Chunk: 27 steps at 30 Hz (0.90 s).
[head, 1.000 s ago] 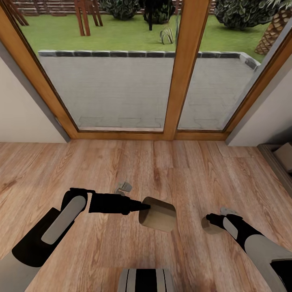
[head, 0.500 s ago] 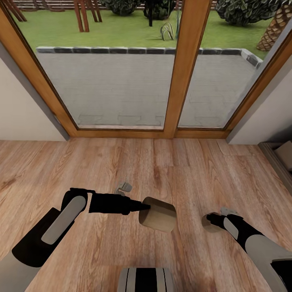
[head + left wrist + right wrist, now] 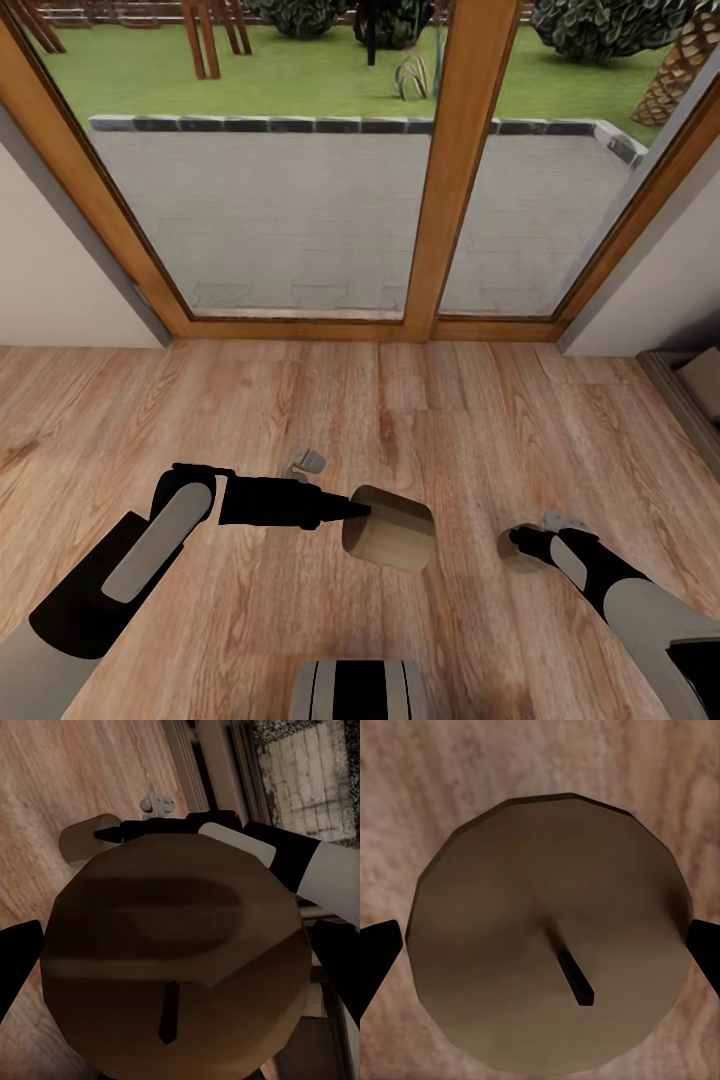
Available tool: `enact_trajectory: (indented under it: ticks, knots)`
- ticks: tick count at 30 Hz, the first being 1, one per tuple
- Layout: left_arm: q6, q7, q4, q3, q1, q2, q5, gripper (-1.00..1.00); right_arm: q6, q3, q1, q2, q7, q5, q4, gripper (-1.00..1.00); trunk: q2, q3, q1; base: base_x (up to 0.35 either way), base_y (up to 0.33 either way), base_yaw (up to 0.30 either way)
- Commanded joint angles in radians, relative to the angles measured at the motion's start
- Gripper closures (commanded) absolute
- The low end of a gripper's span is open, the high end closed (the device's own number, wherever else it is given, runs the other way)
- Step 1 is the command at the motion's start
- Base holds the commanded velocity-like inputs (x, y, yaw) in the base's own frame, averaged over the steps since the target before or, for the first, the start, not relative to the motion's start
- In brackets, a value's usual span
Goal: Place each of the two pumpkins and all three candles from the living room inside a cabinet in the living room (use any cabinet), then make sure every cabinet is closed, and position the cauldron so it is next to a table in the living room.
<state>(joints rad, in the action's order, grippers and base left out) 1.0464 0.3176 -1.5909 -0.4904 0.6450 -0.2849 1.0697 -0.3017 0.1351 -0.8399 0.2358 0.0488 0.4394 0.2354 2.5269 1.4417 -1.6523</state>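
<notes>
A wide wood-plank floor (image 3: pixel 400 420) runs up to a tall glass door with an orange-brown timber frame (image 3: pixel 455 170), beyond which lie a grey paved patio (image 3: pixel 300 220) and a green lawn (image 3: pixel 300 80). Above the planks, near the robot's base, the black-and-grey left arm (image 3: pixel 150 550) reaches across toward the right, its left gripper (image 3: pixel 362 512) clamped on a stubby grey-beige cylindrical candle (image 3: pixel 390 528) held on its side; in the left wrist view the candle's round top and dark wick (image 3: pixel 169 1012) sit between the two black fingers (image 3: pixel 16 964). The right arm (image 3: pixel 620 600) holds the right gripper (image 3: pixel 520 548) closed on a second grey-beige candle (image 3: pixel 518 555), smaller in the head view; the right wrist view shows its flat top (image 3: pixel 551 945) and short wick between black fingertips (image 3: pixel 375 952), the floor boards behind it. At the floor's right edge, the corner of a dark low unit (image 3: pixel 680 395) shows.
</notes>
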Motion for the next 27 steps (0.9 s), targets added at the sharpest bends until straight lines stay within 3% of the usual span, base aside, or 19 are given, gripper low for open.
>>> enact_trajectory:
  ticks: [1,27]
  knots:
    - [0.001,0.009,0.000,-0.001,0.001,0.000,-0.007,1.00,-0.005,0.009,0.000,0.001,0.005,0.016,0.002,1.00,0.000,0.001,0.000,0.000,0.000,0.000]
    - [0.001,0.010,0.000,-0.001,0.001,0.000,-0.007,1.00,-0.005,0.009,0.001,-0.001,0.005,0.016,0.001,1.00,0.000,0.001,0.000,0.000,0.000,0.000]
